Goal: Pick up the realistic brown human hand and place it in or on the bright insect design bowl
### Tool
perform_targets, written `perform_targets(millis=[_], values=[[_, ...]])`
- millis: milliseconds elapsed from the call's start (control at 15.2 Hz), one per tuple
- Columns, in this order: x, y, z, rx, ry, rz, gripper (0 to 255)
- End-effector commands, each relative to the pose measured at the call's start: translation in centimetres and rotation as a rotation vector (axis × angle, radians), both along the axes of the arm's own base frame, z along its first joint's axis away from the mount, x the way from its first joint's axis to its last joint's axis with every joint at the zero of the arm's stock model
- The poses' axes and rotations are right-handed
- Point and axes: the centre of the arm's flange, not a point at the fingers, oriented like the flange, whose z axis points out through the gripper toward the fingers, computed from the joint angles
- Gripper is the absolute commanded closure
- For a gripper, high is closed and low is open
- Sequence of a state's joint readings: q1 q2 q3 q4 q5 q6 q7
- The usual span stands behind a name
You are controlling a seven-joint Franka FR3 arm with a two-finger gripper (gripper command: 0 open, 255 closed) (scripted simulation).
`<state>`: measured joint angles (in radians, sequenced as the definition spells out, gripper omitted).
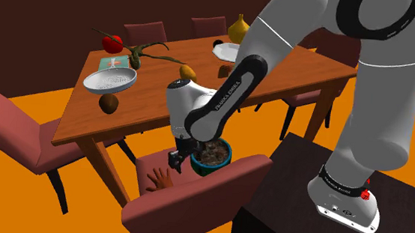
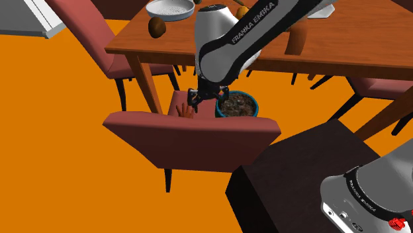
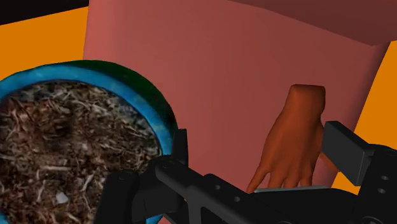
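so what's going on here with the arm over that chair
The arm hangs low over a red chair by the table. A brown hand lies on its seat beside a blue-rimmed bowl. The open jaws stand either side of the hand, not gripping it; the hand is not yet in the bowl.

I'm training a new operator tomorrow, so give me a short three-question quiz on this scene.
1. True or false: the brown hand already lies in the bowl.
2. What do both rest on?
3. The gripper is: A open above the hand; B shut on the hand; C shut on the bowl's rim.
Key: 1 false; 2 the chair seat; 3 A.
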<state>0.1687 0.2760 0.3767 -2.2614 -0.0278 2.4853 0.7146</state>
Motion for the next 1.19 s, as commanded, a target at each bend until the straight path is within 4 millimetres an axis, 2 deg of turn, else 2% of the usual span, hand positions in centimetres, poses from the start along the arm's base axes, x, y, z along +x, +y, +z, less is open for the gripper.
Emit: perform_targets(millis=[0, 594, 1122], values=[[1.2, 1.8, -2.0, -0.003, 0.000, -0.010, 0], [5.8, 8.8, -10.5, -0.015, 0.000, -0.048, 0], [5.6, 9.1, -14.6, -0.015, 0.000, -0.049, 0]])
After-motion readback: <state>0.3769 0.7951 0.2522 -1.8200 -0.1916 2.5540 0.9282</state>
